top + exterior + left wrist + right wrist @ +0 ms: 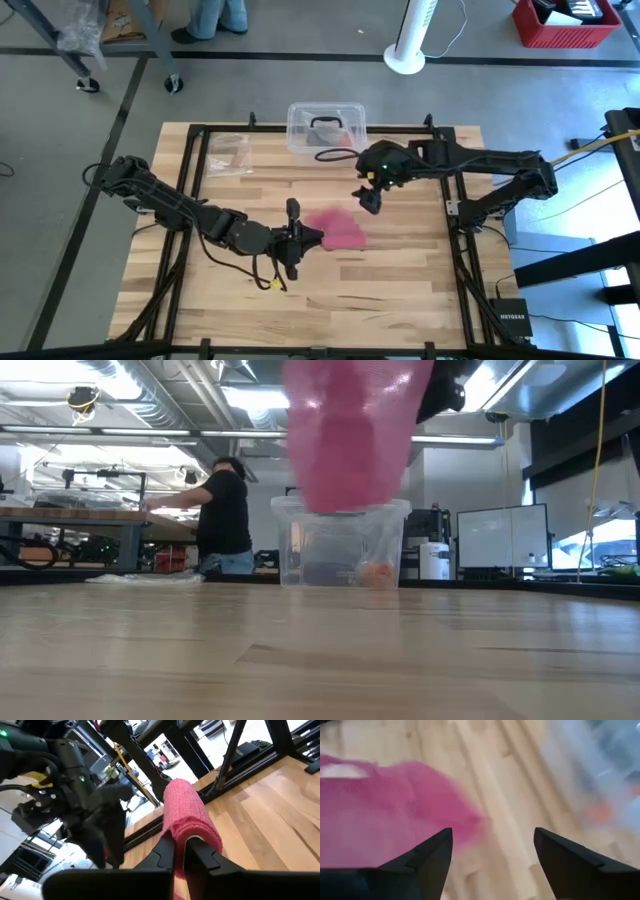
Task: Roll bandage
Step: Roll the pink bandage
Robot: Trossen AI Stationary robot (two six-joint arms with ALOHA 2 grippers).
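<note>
From above, the left gripper (312, 237) is raised high over the middle of the wooden table (400, 290), its fingers pinched on one end of the pink bandage (338, 230), which spreads out just ahead of those fingertips. The right gripper (369, 199) hangs just beyond the far edge of the bandage, near it but not touching, with its fingers apart and nothing between them. Behind the right gripper, at the table's far edge, stands a clear plastic box (326, 127) with a black handle. A small clear bag (229, 154) lies to the side of the box, well apart from both grippers. A person's legs (215, 15) show on the floor past the table.

At table height, the bandage (350, 430) hangs as a blurred pink shape close to the camera, in front of the clear box (340, 545). A person (226, 515) stands at a bench in the room behind.

In the left wrist view, the left gripper (180, 855) is clenched on the bandage (190, 815), which rises from between the fingers as a rolled pink tube. The right arm's gripper (102, 837) hangs just beside it.

In the right wrist view, the right gripper (492, 852) stands wide and released, above the wood. The bandage (390, 817) lies under and beside one finger.
</note>
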